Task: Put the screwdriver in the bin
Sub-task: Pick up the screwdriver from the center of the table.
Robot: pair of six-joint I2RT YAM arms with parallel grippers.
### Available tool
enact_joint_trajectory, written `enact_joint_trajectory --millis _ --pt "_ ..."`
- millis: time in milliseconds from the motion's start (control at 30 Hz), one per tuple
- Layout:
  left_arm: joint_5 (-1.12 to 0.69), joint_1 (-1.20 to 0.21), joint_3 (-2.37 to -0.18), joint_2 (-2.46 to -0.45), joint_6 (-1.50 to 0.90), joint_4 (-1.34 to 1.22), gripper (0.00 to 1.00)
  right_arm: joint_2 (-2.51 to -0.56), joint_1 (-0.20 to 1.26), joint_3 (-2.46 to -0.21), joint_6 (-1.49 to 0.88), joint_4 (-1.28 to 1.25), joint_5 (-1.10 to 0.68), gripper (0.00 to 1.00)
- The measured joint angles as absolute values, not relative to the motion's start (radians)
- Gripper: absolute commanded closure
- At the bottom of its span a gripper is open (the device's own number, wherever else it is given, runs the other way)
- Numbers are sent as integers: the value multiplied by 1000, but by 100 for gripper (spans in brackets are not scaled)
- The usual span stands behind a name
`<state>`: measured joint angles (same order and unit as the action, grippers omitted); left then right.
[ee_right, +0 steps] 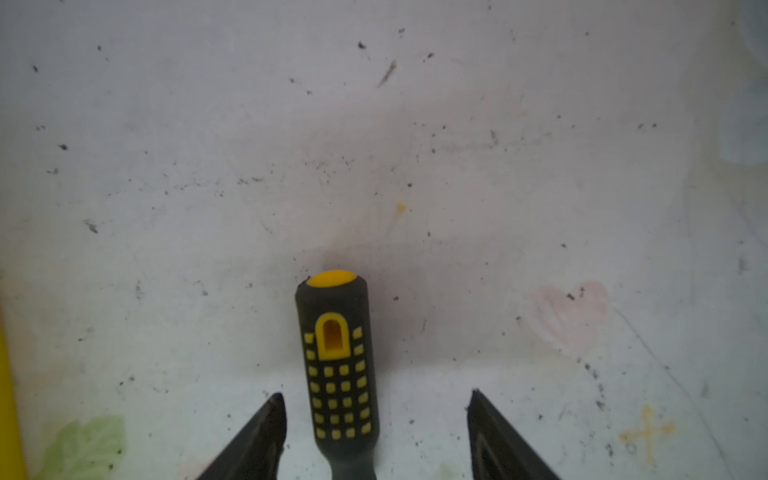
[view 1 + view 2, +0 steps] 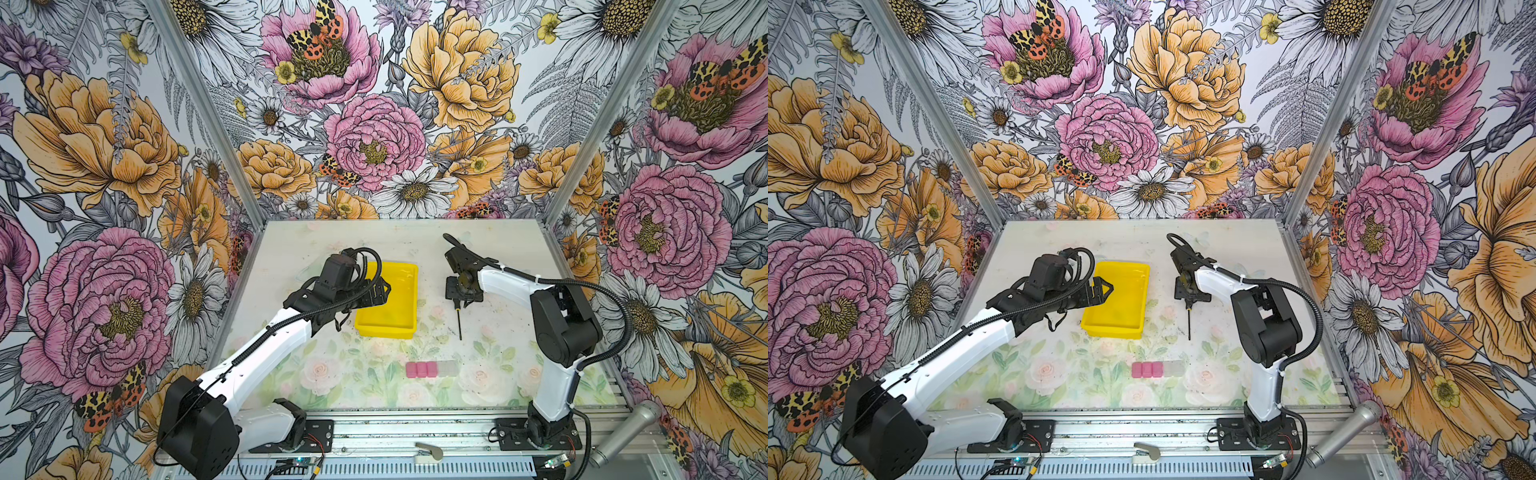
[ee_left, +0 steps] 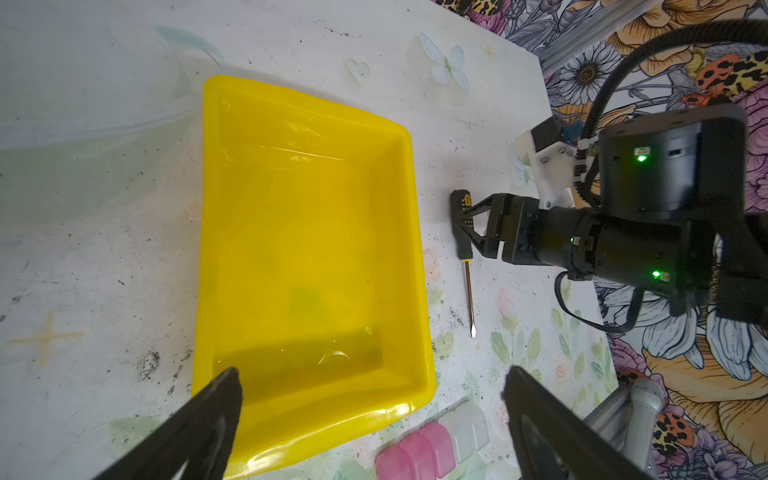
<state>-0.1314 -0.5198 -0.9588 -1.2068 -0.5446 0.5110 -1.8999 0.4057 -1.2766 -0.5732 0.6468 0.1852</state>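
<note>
The screwdriver lies flat on the table, right of the bin. Its black, yellow-dotted handle sits between the fingers of my right gripper, which is open with a gap on each side. In both top views only the thin shaft shows below the right gripper. The left wrist view shows the handle inside those fingers and the shaft on the table. The yellow bin holds nothing. My left gripper hangs open over the bin's left part.
A row of pink and clear blocks lies on the table in front of the bin. A grey microphone rests at the front right corner. Patterned walls close in the table on three sides.
</note>
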Motion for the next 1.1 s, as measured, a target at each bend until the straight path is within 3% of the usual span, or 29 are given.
enact_joint_trajectory --millis 333,600,1100 --pt "-111 -520 -933 -1178 -552 529 1 -1927 407 -1277 -559 642 185 50" --pt "-93 -520 -925 -1178 -553 536 1 -1941 409 -1277 -556 636 186 74" --pt "-89 -520 -922 -1178 -556 536 1 -1941 409 -1276 -556 636 186 91"
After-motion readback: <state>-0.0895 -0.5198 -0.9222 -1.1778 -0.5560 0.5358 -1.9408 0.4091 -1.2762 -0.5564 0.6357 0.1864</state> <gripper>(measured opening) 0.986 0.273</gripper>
